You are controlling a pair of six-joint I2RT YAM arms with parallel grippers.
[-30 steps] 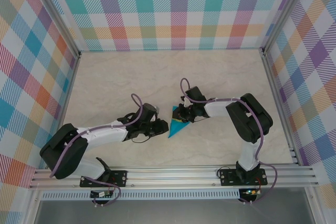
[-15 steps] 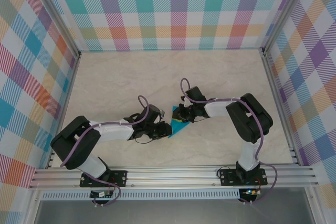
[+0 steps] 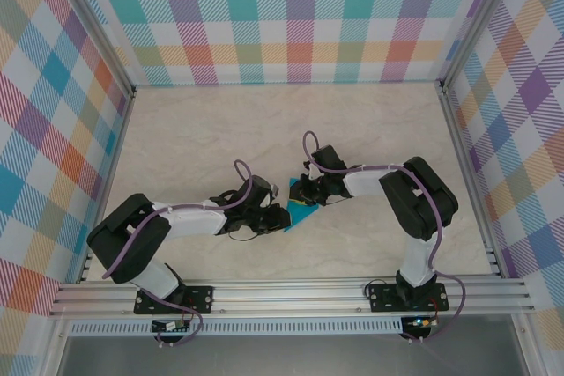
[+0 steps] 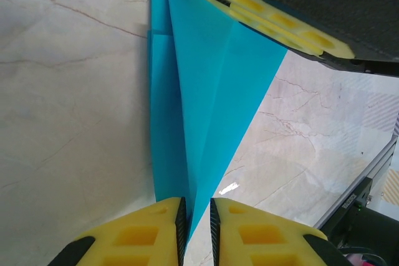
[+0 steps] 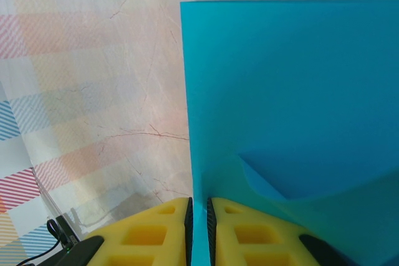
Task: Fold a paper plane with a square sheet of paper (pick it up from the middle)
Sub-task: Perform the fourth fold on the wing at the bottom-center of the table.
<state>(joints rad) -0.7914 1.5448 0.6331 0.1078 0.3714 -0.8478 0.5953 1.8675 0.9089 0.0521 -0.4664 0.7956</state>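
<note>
Your left gripper (image 4: 196, 225) and right gripper (image 5: 199, 222) are each part open around the paper (image 4: 206, 104) at opposite ends; tension it gently along its length, layers aligned.

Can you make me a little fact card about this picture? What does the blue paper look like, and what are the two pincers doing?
thing: folded paper, teal-blue, a pointed triangle with layers and creases
place: near the middle of the table, between the two arms
left pincer: part open around the narrow tip of the folded paper
right pincer: part open at a straight edge of the folded paper
walls: colourful checked pattern
plane ready: not yet, it looks only partly folded
</note>
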